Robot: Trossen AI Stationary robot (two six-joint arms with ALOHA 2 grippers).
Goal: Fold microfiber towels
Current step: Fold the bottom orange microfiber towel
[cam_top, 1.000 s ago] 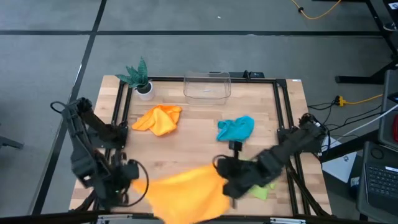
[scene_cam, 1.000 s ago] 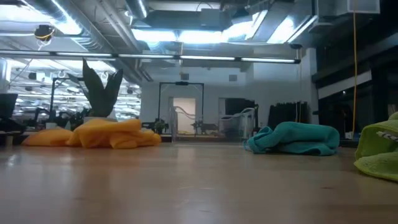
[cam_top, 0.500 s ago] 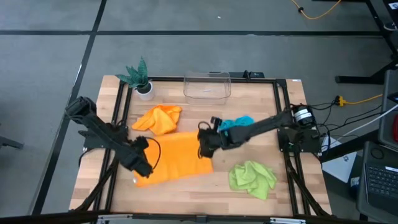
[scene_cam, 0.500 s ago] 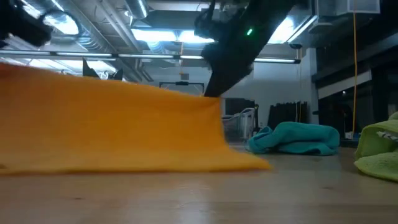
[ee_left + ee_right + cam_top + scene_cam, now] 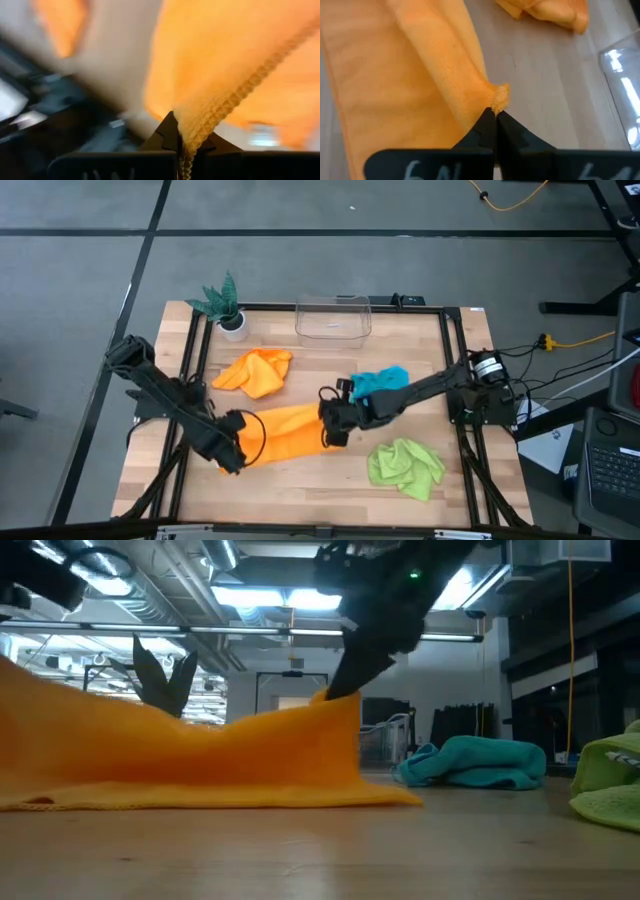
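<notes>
**High view: both arms pinching one orange towel at centre frame**

High view has the action in the middle of the wooden table point(image 5: 300, 490). The orange towel point(image 5: 283, 435) is stretched between the two arms, lying as a long band just below centre frame. At its left end, the left gripper point(image 5: 232, 455) has its fingers closed tight on a corner; the left wrist view shows the stitched hem clamped right between the dark fingers point(image 5: 165, 137). At the right end, the right gripper point(image 5: 333, 423) is pinched shut on the opposite corner, and its wrist view shows a small tuft of orange cloth nipped at the fingertips point(image 5: 485, 122).

Low view shows the towel hanging like a curtain, highest at the left edge, with a lower peak on the right where the gripper lifts it, sagging toward the middle, with its lower edge resting on the tabletop.

Elsewhere: a second orange towel point(image 5: 255, 372) is crumpled at upper left of the table, the teal-blue towel point(image 5: 380, 385) is bunched right of centre, and the lime green towel point(image 5: 405, 467) is at lower right. A clear container point(image 5: 333, 320) and a potted plant point(image 5: 225, 305) sit along the top edge.
</notes>
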